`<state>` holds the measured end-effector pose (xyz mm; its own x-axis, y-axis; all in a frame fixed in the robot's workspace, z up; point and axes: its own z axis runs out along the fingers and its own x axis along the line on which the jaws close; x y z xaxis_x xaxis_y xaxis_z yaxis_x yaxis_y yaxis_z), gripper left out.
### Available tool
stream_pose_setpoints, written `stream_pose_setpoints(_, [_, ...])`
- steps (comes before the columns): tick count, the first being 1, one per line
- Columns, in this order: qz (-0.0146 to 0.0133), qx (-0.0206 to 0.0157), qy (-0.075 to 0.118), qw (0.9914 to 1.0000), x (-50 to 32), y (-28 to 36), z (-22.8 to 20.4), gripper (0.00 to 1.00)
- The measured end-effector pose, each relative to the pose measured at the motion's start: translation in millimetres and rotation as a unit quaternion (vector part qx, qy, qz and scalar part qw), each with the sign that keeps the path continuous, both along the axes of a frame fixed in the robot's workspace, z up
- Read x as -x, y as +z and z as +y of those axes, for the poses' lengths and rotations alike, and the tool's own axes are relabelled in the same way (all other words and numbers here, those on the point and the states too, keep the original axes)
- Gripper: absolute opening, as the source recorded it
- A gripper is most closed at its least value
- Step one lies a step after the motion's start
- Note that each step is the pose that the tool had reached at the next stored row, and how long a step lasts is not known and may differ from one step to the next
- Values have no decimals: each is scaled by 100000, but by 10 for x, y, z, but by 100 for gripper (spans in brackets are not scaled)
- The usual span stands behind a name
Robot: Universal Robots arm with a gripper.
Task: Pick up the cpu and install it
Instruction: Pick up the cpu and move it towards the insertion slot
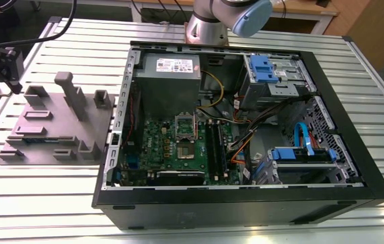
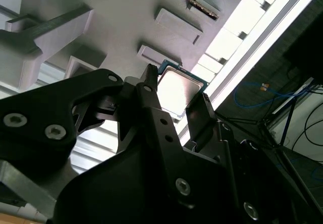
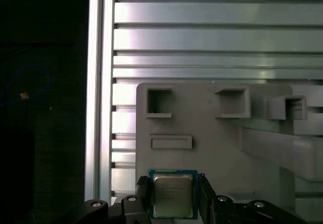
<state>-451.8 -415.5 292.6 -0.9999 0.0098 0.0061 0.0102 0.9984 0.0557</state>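
**Cpu clamped in the pincer at the scene's left, well apart from the open case**

At the exterior view's far left, the black gripper (image 1: pixel 3 87) hangs over the left end of the grey fixture plate (image 1: pixel 56 119). In both wrist views its two black fingers (image 3: pixel 143 189) press against opposite edges of the cpu (image 3: pixel 172 196), so the pincer is closed on the chip. The cpu is a small flat square. Its silver-grey metal lid is smooth and shiny, with a thin green border around it. It hangs at the plate's edge, lifted off the plate.

The plate is matte grey and moulded, with rectangular pockets, low raised pads and upright posts. It lies on a table (image 1: pixel 43 198) of ribbed, reflective aluminium slats.

To the right lies the black computer case (image 1: pixel 246 203), open side up. Inside it are the green motherboard (image 1: pixel 158 147), a grey metal box (image 1: pixel 168 76) with a white label at the far side, blue plastic drive brackets (image 1: pixel 263 66), and loose coloured cables.
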Motion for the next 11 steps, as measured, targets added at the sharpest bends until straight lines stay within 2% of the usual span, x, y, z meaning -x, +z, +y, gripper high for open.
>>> stream_pose_setpoints(11, [-2,-3,-2,100000,0,44,0,47])
